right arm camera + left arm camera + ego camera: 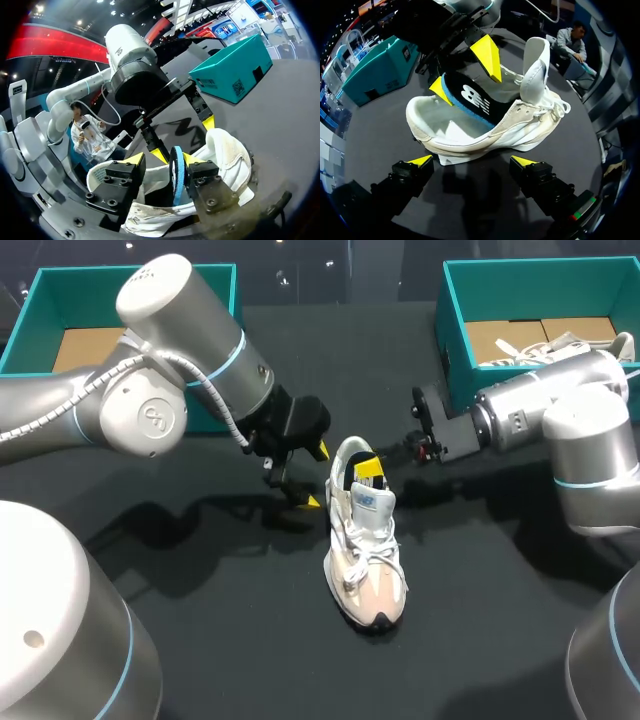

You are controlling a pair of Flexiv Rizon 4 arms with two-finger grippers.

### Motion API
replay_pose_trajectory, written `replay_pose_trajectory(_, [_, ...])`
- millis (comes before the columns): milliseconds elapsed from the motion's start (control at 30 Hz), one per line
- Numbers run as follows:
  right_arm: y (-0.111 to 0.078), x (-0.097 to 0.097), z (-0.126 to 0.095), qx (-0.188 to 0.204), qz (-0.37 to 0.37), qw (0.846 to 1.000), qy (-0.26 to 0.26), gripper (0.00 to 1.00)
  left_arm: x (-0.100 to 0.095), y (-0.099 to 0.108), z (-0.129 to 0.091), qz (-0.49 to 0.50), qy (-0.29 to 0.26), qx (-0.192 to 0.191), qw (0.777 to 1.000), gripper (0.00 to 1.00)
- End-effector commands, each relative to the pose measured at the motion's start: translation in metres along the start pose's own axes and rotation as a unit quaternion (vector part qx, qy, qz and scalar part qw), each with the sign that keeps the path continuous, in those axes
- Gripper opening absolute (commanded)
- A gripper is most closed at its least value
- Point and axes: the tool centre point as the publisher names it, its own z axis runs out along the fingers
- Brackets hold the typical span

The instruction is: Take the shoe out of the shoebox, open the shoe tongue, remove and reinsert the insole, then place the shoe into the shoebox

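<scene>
A white and beige shoe (365, 560) lies on the black table, toe toward me, with its tongue (535, 65) pulled up. A black insole with a blue edge (470, 97) stands on edge in the shoe's opening. My right gripper (164, 160) reaches into the opening from the right side. The insole (176, 175) sits between its fingers against one of them, with a gap to the other, so the gripper is open. My left gripper (471, 161) hovers wide open beside the shoe's side (485, 132), touching nothing. In the head view it (316, 477) is just left of the heel.
A teal shoebox (60, 300) stands at the back left behind my left arm. A second teal box (455, 310) at the back right holds another shoe (540, 348). Bare black table lies in front of the shoe and to its sides.
</scene>
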Motion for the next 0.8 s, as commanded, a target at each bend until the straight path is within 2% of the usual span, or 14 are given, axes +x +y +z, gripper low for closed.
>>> replay_pose_trajectory(33, [0.000, 0.008, -0.011, 0.004, 0.005, 1.000, -0.028, 0.48, 0.004, 0.002, -0.009, 0.006, -0.001, 0.001, 1.000, 1.00])
replay_pose_trajectory(400, [-0.010, -0.009, -0.041, 0.019, 0.040, 0.997, -0.069, 0.46, 0.011, 0.011, -0.036, 0.038, 0.001, -0.004, 0.999, 1.00])
replay_pose_trajectory(567, [-0.016, -0.011, -0.063, 0.031, 0.064, 0.992, -0.101, 0.46, 0.017, 0.025, -0.054, 0.057, 0.007, -0.013, 0.998, 1.00])
replay_pose_trajectory(800, [-0.017, -0.005, -0.105, 0.061, 0.097, 0.979, -0.169, 0.45, 0.020, 0.044, -0.082, 0.085, 0.017, -0.031, 0.996, 1.00])
